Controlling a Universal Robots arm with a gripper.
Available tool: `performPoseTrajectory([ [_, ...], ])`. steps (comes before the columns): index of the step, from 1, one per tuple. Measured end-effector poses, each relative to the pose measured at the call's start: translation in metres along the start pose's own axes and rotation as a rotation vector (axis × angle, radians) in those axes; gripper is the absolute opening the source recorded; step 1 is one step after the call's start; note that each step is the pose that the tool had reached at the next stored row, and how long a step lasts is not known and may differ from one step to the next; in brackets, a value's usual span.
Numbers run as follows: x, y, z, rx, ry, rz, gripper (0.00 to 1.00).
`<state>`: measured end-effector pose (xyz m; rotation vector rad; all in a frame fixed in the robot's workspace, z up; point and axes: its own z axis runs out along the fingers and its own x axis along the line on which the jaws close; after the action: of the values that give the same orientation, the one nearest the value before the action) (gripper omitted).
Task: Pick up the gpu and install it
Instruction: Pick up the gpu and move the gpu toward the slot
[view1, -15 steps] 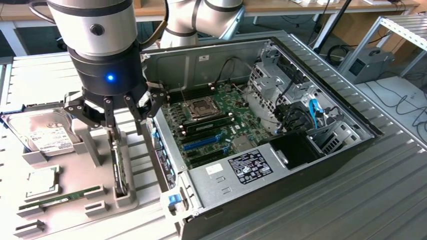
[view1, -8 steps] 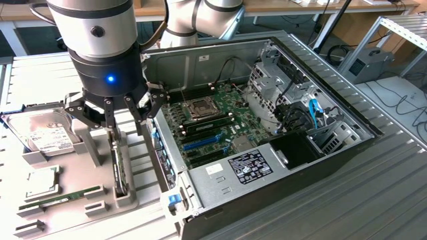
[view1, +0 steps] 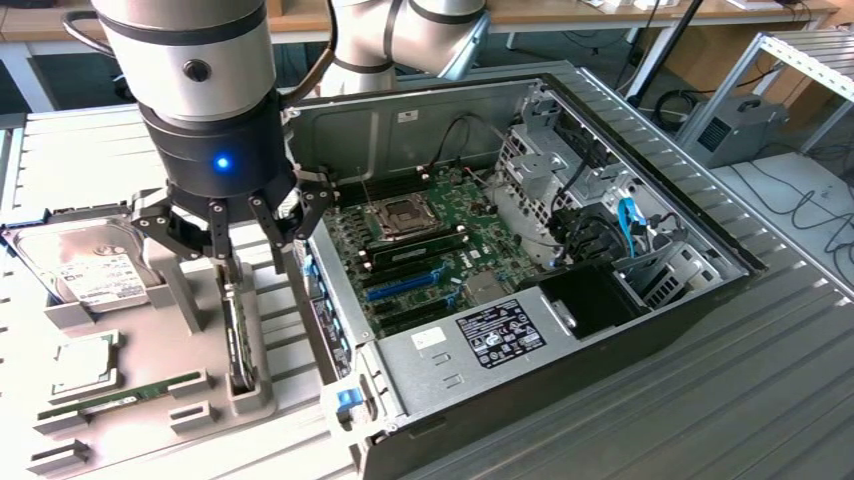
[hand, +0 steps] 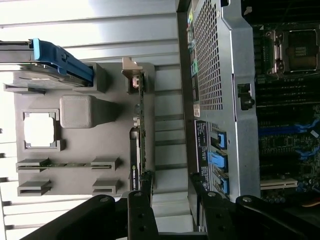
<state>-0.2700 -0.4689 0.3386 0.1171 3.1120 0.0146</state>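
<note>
In the exterior view, the black robot gripper (view1: 251, 262) hung low over a flat grey plastic holder (view1: 147, 335) on the table. Its fingers (view1: 218, 250) were partly open and held nothing. Right under them was the gpu (view1: 240, 340), a thin black card with a shiny metal edge. It stood on its thin edge in a slot of the holder. I could not tell if a finger touched it.

A silver hard drive with a white label (view1: 87, 265) sat in the holder, on the exterior view's left. Nearer the front lay a small square silver chip (view1: 87, 365) and a slim green memory stick (view1: 123, 393). Just beside the holder, on the exterior view's right, lay a big open metal computer case (view1: 400, 120) with a green board (view1: 454, 235) inside.

In the wrist view, the gpu (hand: 140, 135) showed as a thin dark line, upright in the grey holder (hand: 80, 150). The gripper (hand: 170, 205) was open. One black finger (hand: 139, 212) lined up with the card's end, and the other was over by the case (hand: 225, 75). The square chip (hand: 39, 129) and the memory stick (hand: 67, 164) lay in their own slots, apart from the card.
</note>
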Motion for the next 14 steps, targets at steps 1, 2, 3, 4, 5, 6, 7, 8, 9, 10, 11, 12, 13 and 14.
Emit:
performPoseTrajectory([
  [1, 0.0, 0.0, 0.0004, -0.0001, -0.0001, 0.0, 0.42],
  [2, 0.001, -0.0001, 0.001, 0.0, 0.0, 0.0, 0.42],
  [3, 0.002, -0.0001, 0.0017, 0.0, -0.0001, 0.0, 0.42],
  [4, 0.003, -0.0002, 0.0021, 0.0, 0.0, 0.0, 0.42],
  [5, 0.004, -0.0003, 0.0025, -0.0001, -0.0001, 0.0, 0.42],
  [6, 0.005, -0.0004, 0.003, 0.0, -0.0001, 0.0, 0.42],
  [7, 0.006, -0.0005, 0.0034, 0.0, 0.0, 0.0, 0.42],
  [8, 0.007, -0.0005, 0.0038, -0.0001, -0.0001, 0.0, 0.42],
  [9, 0.008, -0.0006, 0.0041, -0.0001, -0.0001, 0.0, 0.42],
  [10, 0.008, -0.0006, 0.0045, -0.0001, -0.0001, 0.0, 0.42],
  [11, 0.009, -0.0007, 0.0048, -0.0001, -0.0001, 0.0, 0.42],
  [12, 0.01, -0.0008, 0.0052, -0.0001, -0.0001, 0.0, 0.42],
  [13, 0.01, -0.0008, 0.0055, 0.0, 0.0, 0.0, 0.42],
  [14, 0.011, -0.0009, 0.006, -0.0001, -0.0001, 0.0, 0.42],
])
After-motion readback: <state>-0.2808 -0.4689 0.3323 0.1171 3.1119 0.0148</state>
